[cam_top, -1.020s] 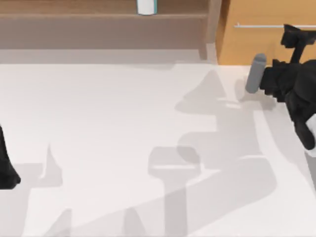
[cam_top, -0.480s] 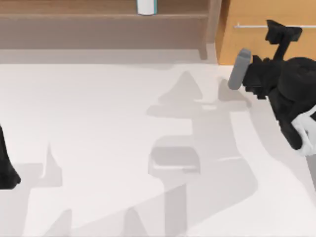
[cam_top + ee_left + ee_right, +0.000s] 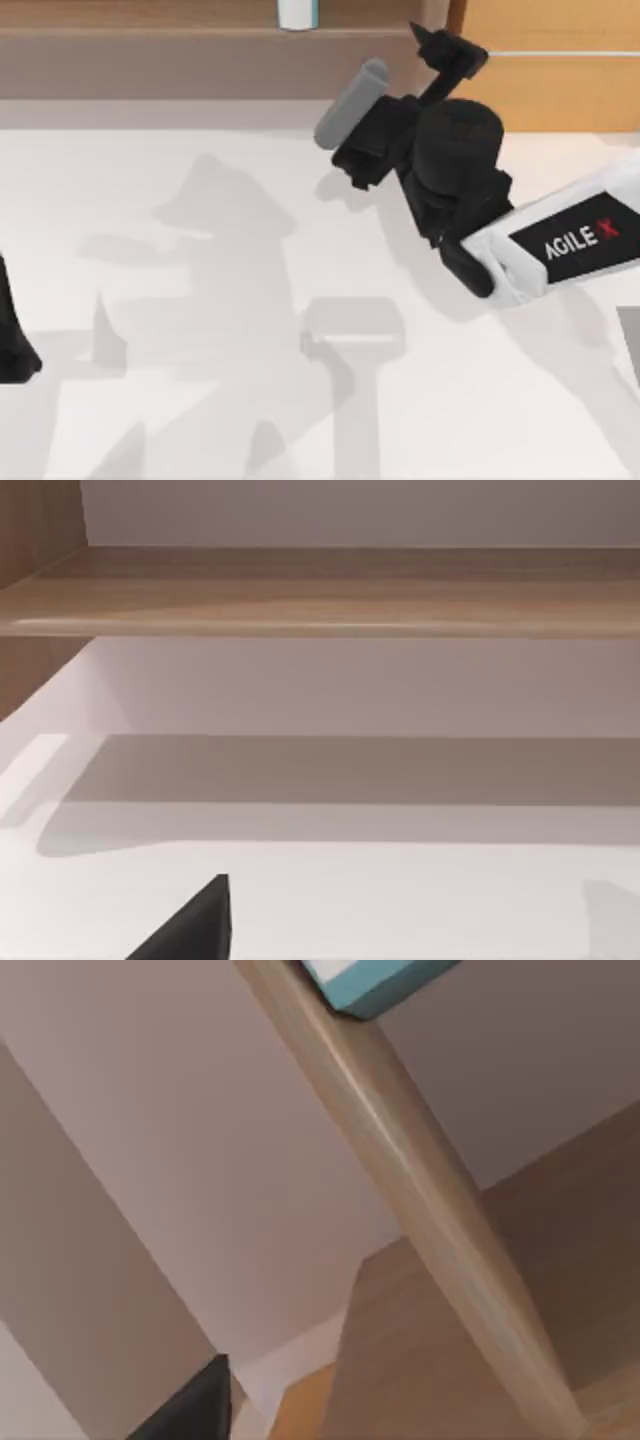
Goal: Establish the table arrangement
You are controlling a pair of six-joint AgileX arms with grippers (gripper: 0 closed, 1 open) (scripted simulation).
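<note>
- Right gripper (image 3: pixel 447 52) hovers at the far edge of the table (image 3: pixel 200 400), up against the corner post of the brown wooden shelf (image 3: pixel 150 45). Whether it is apart or together cannot be told from any view.
- Its arm stretches in from the table's right side, crossing in front of the orange cabinet (image 3: pixel 560 90). A grey cylinder (image 3: pixel 350 100) sits beside the wrist; I cannot tell whether it is part of the arm or something carried.
- That wrist's camera looks up along the shelf board (image 3: pixel 430 1190) at a white-and-teal container (image 3: pixel 375 980). In the top view the same container (image 3: pixel 297 13) stands on the shelf, left of the gripper and apart from it.
- Judging by this aim, the arm is likely lining up on the container, the one loose item in sight that could be brought down to the table.
- The white tabletop spreads across the whole foreground, with nothing but shadows on it, so the arrangement looks not yet begun.
- Left gripper (image 3: pixel 12 345) sits parked low at the table's left edge, well away from the shelf; its state cannot be told either. Keeping it there leaves the middle free for the other arm.
</note>
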